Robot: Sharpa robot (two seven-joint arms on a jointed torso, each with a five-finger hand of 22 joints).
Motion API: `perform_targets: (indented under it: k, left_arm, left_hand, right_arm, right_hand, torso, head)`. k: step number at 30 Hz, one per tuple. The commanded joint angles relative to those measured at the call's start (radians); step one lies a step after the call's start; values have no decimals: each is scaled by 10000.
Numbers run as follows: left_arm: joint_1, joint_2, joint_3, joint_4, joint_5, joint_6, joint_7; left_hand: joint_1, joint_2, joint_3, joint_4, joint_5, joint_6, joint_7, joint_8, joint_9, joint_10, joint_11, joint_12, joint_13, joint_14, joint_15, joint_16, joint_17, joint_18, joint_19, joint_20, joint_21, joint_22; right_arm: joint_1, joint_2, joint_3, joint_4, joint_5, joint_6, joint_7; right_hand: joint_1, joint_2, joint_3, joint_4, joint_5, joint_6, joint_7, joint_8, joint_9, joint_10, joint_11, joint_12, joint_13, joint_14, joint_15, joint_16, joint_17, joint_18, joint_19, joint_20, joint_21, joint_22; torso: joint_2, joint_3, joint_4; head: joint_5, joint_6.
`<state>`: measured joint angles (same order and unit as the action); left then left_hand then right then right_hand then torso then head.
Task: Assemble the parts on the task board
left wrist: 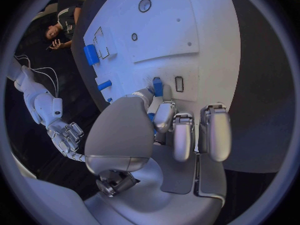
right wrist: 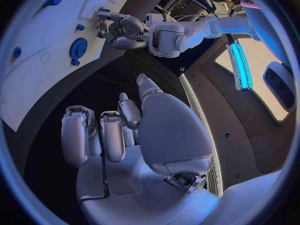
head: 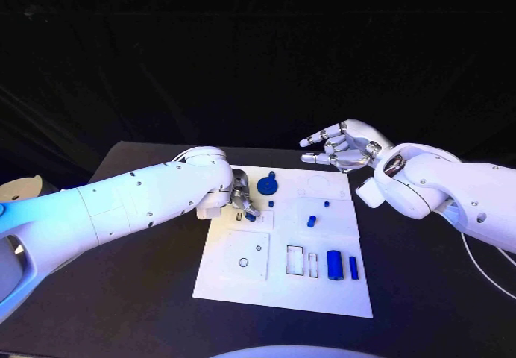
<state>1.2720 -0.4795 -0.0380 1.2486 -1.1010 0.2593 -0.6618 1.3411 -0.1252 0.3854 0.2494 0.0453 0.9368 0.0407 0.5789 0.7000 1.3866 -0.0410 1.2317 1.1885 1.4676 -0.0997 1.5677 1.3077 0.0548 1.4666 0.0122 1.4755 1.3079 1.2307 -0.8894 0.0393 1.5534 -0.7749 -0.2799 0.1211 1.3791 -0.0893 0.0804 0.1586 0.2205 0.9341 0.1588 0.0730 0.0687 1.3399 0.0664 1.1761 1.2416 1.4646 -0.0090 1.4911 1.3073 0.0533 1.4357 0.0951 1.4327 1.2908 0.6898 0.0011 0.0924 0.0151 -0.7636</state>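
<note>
The white task board [head: 282,287] lies in the middle of the black table. My left hand [head: 241,199] is low over the board's far-left area and pinches a small blue part [left wrist: 157,87] between thumb and a finger, its tip right beside a small rectangular slot [left wrist: 179,83]. A blue gear [head: 268,183] sits just past that hand. A short blue peg [head: 312,221] stands mid-board. A blue cylinder [head: 335,264] and a thin blue bar [head: 354,267] lie near the right edge. My right hand [head: 340,147] hangs raised off the board's far right corner, fingers apart, holding nothing.
Empty outlined recesses [head: 294,258] lie left of the cylinder, and a small round hole [head: 243,262] sits in the near-left panel. Bare black table [head: 129,291] surrounds the board. A thin cable [head: 486,272] runs along the table at the right.
</note>
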Motion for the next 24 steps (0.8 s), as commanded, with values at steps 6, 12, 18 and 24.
perform_targets:
  k: [6,12,18,24]
  left_arm:
    - [-50,-34,-32,79,-87,332,-223]
    - [-60,-44,-33,123,-43,190,-278]
    - [-64,-54,-34,124,45,120,-304]
    - [-71,12,-38,16,225,7,-324]
  left_hand:
    - [77,-8,1585,-1546,40,143,-97,7,24,59,11,2,5,1032,71,31,2630,-162,226,49,37,968]
    - [43,-2,1621,-1542,42,165,-94,1,25,78,14,21,26,1032,72,31,2630,-161,225,49,35,965]
    - [-5,3,1650,-1530,41,184,-94,-5,28,99,16,46,55,1032,73,31,2630,-164,232,50,41,978]
    - [-302,-59,1610,-1427,38,240,-116,-44,29,110,9,23,32,1032,68,31,2630,-162,231,52,34,973]
  right_arm:
    - [-10,-8,1,14,-56,163,86]
    - [-10,-21,1,27,-56,164,90]
    - [-10,-38,1,39,-56,160,88]
    - [-10,-53,1,59,-57,152,86]
  right_hand:
    - [-24,70,-15,-26,38,72,-27,35,12,-52,3,-30,-14,720,-9,-38,1186,65,-44,0,-65,-6]
    - [-24,70,-15,-26,38,72,-27,35,12,-52,3,-30,-14,720,-9,-38,1186,65,-44,0,-65,-6]
    - [-24,70,-15,-26,38,72,-27,35,12,-52,3,-30,-14,720,-9,-38,1186,65,-44,0,-65,-6]
    - [-24,70,-15,-26,38,72,-27,35,12,-52,3,-30,-14,720,-9,-38,1186,65,-44,0,-65,-6]
  torso:
    - [1,9,8]
    - [-3,7,2]
    - [0,10,-1]
    - [1,10,5]
  head:
    - [1,-8]
    - [19,-3]
    - [27,-6]
    - [22,-8]
